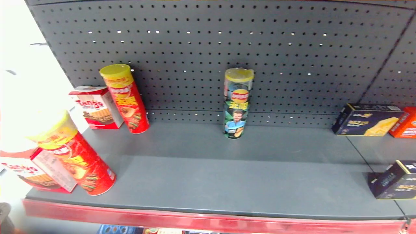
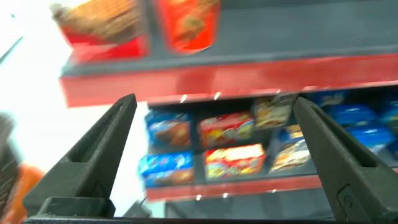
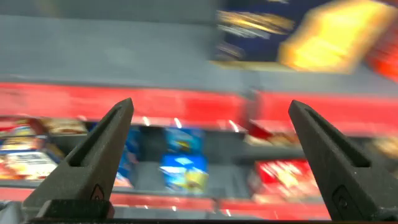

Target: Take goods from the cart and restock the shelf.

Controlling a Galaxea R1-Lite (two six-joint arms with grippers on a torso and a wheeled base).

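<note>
Chip can stands upright on shelf, long axis vertical, lid up. Left gripper and right gripper: both spread wide, empty.

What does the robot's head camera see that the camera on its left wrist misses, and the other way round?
The head view adds the pegboard wall, the dark chip can standing mid-shelf, the rear red can and the dark blue boxes on the right. The left wrist view adds the left claw, open, and the lower shelf's blue and red snack packs beyond it. Both take in the shelf's red front strip, the front red can and the wafer box beside it.
</note>
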